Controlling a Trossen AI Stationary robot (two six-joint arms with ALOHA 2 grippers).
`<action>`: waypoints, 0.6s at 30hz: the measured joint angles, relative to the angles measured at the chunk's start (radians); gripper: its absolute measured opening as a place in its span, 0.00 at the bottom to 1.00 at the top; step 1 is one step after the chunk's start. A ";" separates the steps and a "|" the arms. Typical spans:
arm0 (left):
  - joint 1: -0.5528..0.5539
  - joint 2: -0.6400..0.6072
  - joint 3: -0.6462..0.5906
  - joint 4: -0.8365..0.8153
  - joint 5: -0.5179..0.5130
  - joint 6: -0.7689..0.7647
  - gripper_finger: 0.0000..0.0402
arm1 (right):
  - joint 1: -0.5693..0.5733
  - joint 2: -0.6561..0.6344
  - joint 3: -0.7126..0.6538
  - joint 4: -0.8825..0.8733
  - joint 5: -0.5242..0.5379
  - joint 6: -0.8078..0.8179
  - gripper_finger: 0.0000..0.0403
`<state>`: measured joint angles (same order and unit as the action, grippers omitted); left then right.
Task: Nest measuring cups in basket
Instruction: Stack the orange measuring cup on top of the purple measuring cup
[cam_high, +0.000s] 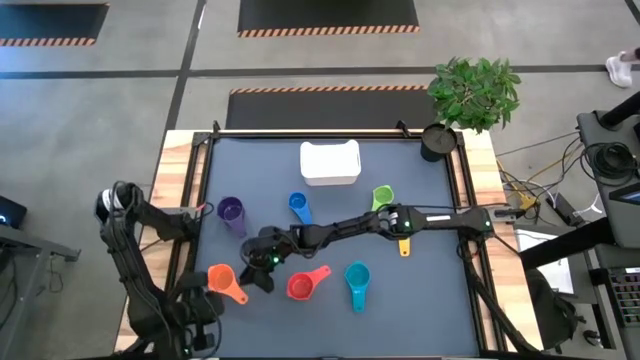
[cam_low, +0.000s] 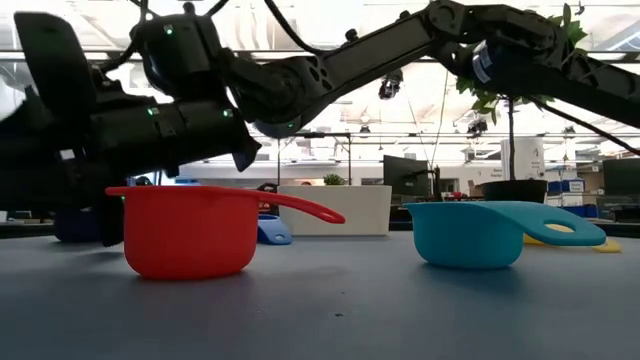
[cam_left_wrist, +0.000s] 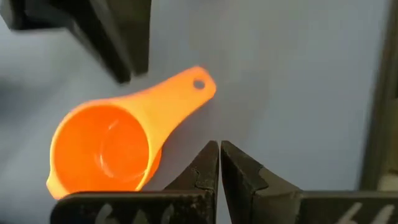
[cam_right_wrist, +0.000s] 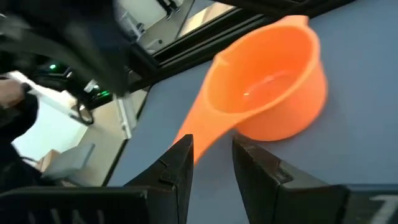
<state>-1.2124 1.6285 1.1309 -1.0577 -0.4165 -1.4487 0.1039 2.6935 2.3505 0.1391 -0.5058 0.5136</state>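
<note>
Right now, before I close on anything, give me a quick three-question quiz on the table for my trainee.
1. Which cup is the right gripper at? A red, B orange, C teal.
2. True or false: the basket holds a cup.
3. How many cups lie on the table?

Key:
1. B, at its handle.
2. False: it looks empty from above.
3. Seven: purple, blue, green, yellow, orange, red, teal.
</note>
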 joint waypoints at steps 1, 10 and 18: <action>0.003 0.021 0.000 -0.010 0.027 0.001 0.00 | 0.000 -0.003 0.000 0.000 -0.005 -0.001 0.25; 0.011 0.160 -0.002 -0.136 0.173 0.008 0.00 | -0.007 -0.016 0.000 0.000 -0.045 -0.005 0.24; 0.025 0.165 -0.008 -0.210 0.140 0.018 0.00 | -0.006 -0.017 0.000 -0.063 -0.047 0.023 0.24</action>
<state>-1.1879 1.7931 1.1232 -1.2678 -0.2760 -1.4309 0.0974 2.6762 2.3505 0.0764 -0.5533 0.5362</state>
